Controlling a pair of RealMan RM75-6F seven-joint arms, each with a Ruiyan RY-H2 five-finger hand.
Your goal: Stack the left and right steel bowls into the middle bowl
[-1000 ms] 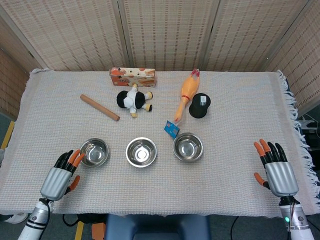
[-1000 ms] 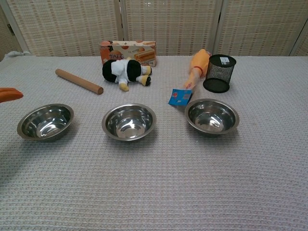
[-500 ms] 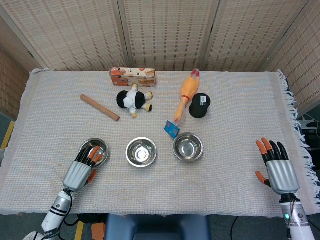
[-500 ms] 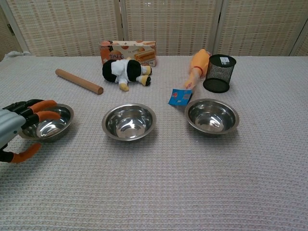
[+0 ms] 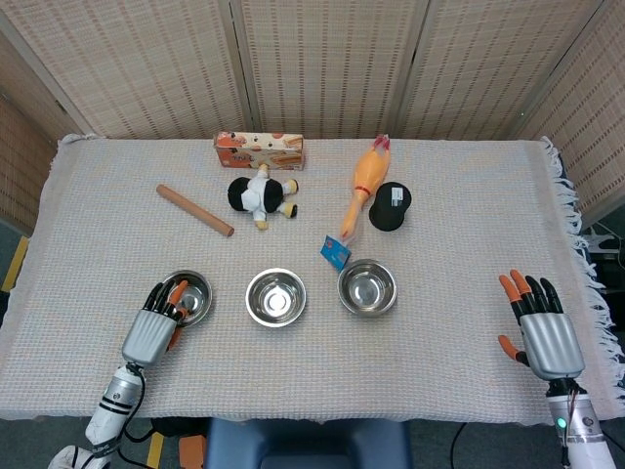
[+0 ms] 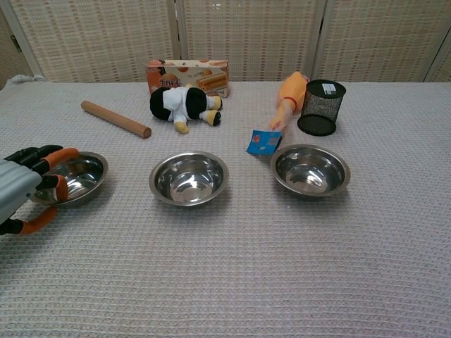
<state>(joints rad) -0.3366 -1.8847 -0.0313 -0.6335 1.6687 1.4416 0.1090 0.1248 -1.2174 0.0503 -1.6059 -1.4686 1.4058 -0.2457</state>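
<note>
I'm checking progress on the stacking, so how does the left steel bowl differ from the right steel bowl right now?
The left steel bowl has the left hand on its near rim, fingers reaching inside; the right steel bowl stands untouched, with the right hand far off. A blue tag lies beside the right bowl; nothing lies beside the left. Both are shiny, round, upright, empty and similar in size.

Three bowls in a near row, other things behind.

Left bowl (image 5: 186, 297) under the left hand's (image 5: 153, 330) fingertips (image 6: 62, 154), middle bowl (image 5: 275, 297) right of it, right bowl (image 5: 367, 286) further right. Far behind: rolling pin (image 5: 194, 210) at left, plush toy (image 5: 260, 196) near a box (image 5: 260, 149), rubber chicken (image 5: 361, 186) beside a mesh cup (image 5: 391, 206). Tag (image 5: 335, 252) just behind the right bowl. Right hand (image 5: 543, 327) well apart at the table's (image 5: 459, 332) near right edge.
</note>
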